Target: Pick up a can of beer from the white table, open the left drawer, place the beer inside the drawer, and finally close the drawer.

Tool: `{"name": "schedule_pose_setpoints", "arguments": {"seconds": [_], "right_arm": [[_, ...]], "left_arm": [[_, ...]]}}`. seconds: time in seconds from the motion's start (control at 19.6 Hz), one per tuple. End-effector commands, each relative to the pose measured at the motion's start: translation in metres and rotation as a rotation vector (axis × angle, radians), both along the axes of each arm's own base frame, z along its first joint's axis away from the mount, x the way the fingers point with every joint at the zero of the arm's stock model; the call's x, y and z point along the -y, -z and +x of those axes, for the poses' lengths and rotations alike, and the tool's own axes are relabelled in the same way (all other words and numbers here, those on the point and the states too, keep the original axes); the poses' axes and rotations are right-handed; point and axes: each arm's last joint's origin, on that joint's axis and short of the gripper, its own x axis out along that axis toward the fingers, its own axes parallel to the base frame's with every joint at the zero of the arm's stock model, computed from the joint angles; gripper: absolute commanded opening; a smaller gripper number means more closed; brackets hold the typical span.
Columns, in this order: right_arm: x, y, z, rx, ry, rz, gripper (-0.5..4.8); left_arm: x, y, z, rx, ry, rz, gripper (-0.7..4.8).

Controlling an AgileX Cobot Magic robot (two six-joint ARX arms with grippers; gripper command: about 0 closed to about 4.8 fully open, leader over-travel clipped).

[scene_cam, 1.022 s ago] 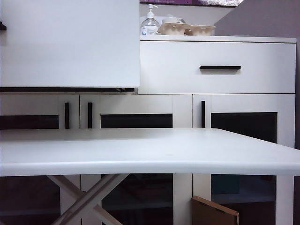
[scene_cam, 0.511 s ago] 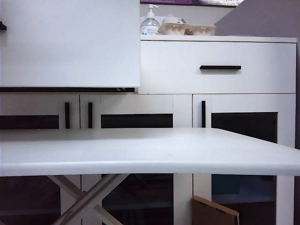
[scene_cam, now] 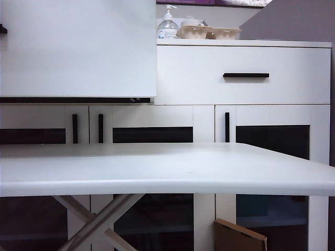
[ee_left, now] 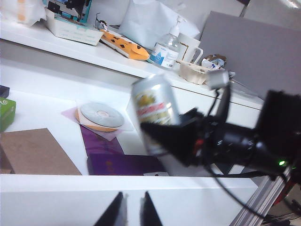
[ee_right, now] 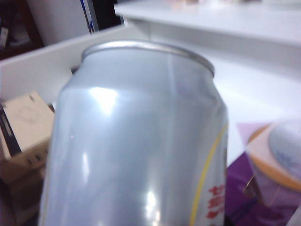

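Note:
The can of beer (ee_left: 151,101) is silver with a red and yellow label. It hangs tilted over the inside of the open left drawer (ee_left: 47,106), with my right gripper (ee_left: 162,134) shut on its lower part. In the right wrist view the can of beer (ee_right: 136,141) fills the picture and hides the fingers. My left gripper (ee_left: 133,209) holds the drawer's front wall, its fingers closed on the top edge. In the exterior view the left drawer (scene_cam: 78,47) stands pulled out at the upper left, beyond the white table (scene_cam: 157,167); neither arm shows there.
Inside the drawer lie a disc (ee_left: 99,114), a purple book (ee_left: 122,165), a brown board (ee_left: 35,153) and a green box (ee_left: 5,113). A cardboard box (ee_right: 23,127) sits beside the can. The wider drawer (scene_cam: 246,76) is closed; a pump bottle (scene_cam: 167,26) and egg carton (scene_cam: 207,32) stand above it.

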Motion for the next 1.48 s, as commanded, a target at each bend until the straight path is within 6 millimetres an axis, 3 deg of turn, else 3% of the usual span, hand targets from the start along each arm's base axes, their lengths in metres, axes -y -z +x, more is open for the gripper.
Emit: {"name": "schedule_pose_setpoints", "arguments": {"seconds": [0.05,0.51,0.66,0.97,1.07,1.28,1.33,1.38,1.43,1.48], "right_arm": [[-0.001,-0.008,0.0,0.045,-0.004,0.043,1.88],[-0.004,0.01,0.004,-0.026,-0.003,-0.032,2.35],[-0.004,0.012,0.004,-0.027,-0.006,-0.053,3.65],[-0.003,0.012,0.004,-0.03,-0.006,-0.061,3.66],[-0.003,0.011,0.004,-0.03,-0.005,-0.061,4.18],[-0.002,0.011,0.004,-0.029,-0.005,-0.061,4.23],[-0.002,0.009,0.004,-0.025,-0.004,-0.057,4.02],[0.0,0.0,0.002,-0.013,-0.004,-0.047,1.95],[0.001,-0.006,0.001,-0.01,-0.003,-0.044,0.79],[0.003,-0.014,-0.001,-0.006,-0.002,-0.042,0.2]], "left_arm": [[0.0,-0.002,-0.001,0.017,0.003,0.001,0.51],[0.0,-0.002,-0.001,0.016,0.003,0.002,0.51],[0.0,-0.002,-0.001,0.016,0.003,0.002,0.51],[0.0,-0.002,-0.001,0.016,0.003,0.001,0.51],[0.0,-0.002,-0.001,0.016,0.003,0.001,0.51],[0.0,-0.002,-0.001,0.016,0.003,0.002,0.51],[0.0,-0.002,-0.001,0.016,0.003,0.002,0.51],[0.0,-0.002,-0.001,0.016,0.003,0.002,0.51],[0.0,-0.002,-0.001,0.016,0.003,0.002,0.51],[0.0,-0.002,-0.001,0.016,0.003,0.002,0.51]]}}
